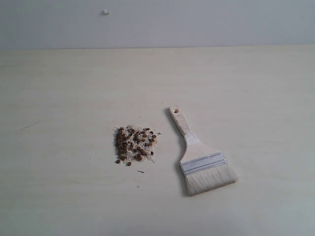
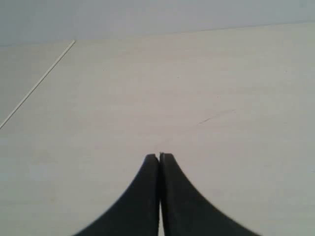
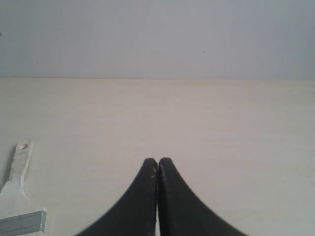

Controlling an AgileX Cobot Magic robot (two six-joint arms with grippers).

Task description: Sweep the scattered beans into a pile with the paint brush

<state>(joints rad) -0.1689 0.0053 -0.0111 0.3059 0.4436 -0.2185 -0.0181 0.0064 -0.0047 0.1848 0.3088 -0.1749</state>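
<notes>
Exterior view: beans (image 1: 135,144) beside paint brush (image 1: 202,162)

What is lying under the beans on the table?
Fine white crumbs show beneath and between the beans, all resting on the pale table. Anything directly under the densest part of the pile is covered.

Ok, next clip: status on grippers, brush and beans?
Left gripper shut, right gripper shut, both empty. Paint brush flat on table, ungripped. Beans clustered beside it, not touching. Nothing between them.
</notes>
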